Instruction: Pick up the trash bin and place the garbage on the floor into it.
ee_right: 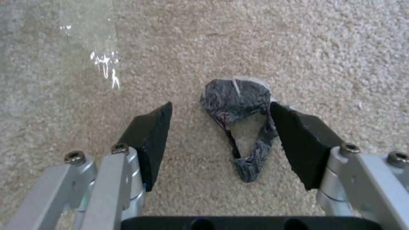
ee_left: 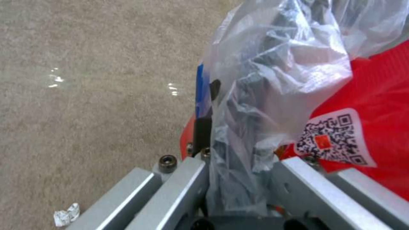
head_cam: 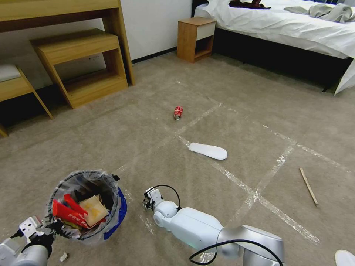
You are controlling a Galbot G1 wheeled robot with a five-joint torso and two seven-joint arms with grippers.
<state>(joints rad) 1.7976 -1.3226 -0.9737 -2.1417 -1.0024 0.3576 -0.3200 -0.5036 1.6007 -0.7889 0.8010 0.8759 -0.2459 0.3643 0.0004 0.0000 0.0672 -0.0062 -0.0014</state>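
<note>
Bedroom carpet floor (head_cam: 236,111) lay taped. My left gripper (ee_left: 238,179) clamped the trash bin (head_cam: 85,205) rim at seven o'clock; my right gripper (ee_right: 221,140), jaws spread, straddled a dark scrap (ee_right: 238,105). Closing squarely seemed best.

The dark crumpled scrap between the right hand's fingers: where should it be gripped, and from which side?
Probably from straight above, at the bunched wide end of the dark scrap. It lies flat on the carpet, and its narrow end splits into thin strips that could slip. The right hand is open over it, one pad at its edge, so centring first should help.
</note>
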